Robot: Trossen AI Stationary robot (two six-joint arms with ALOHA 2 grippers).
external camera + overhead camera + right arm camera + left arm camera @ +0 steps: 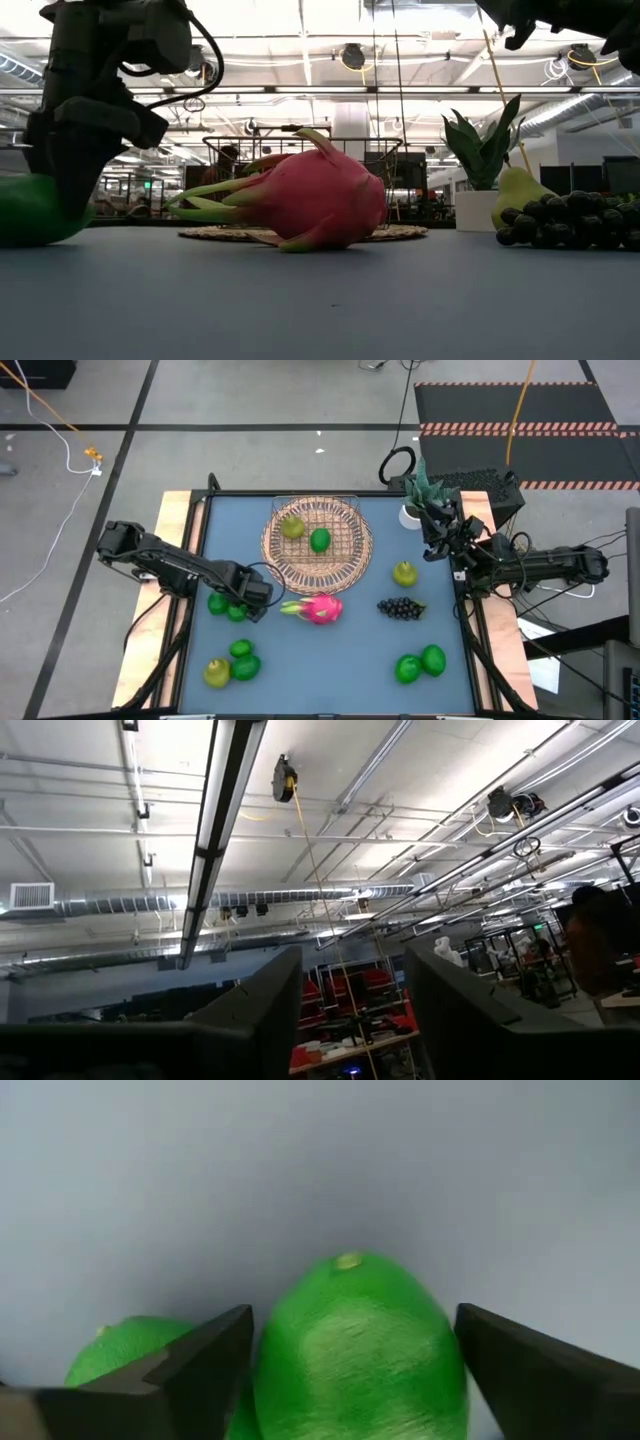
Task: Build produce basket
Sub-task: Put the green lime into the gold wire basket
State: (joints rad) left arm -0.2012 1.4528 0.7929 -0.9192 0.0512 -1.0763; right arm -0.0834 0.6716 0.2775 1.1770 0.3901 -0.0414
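The wicker basket [345,555] lies at the table's far middle with a pear [291,527] and a round green fruit [320,540] in it. My left gripper [354,1312] points down, open, over two green fruits [218,603] at the table's left. Its fingers stand on either side of one green fruit [355,1365], which rests on the table; the other [125,1348] lies beside it. The pink dragon fruit [318,608] lies on its side mid-table. My right gripper [350,1010] is raised by the right edge, open, pointing up. My left gripper comes at the green fruit from above, one finger on each side of it. A gap shows between the fruit and one finger [540,1380]. Whether the other finger [205,1365] touches the fruit's side [270,1370] I cannot tell.
A grape bunch [400,608] and a pear [405,573] lie right of the dragon fruit. Two green fruits [420,663] sit near right. Two green fruits [243,658] and a pear [217,674] sit near left. A potted plant [420,495] stands far right.
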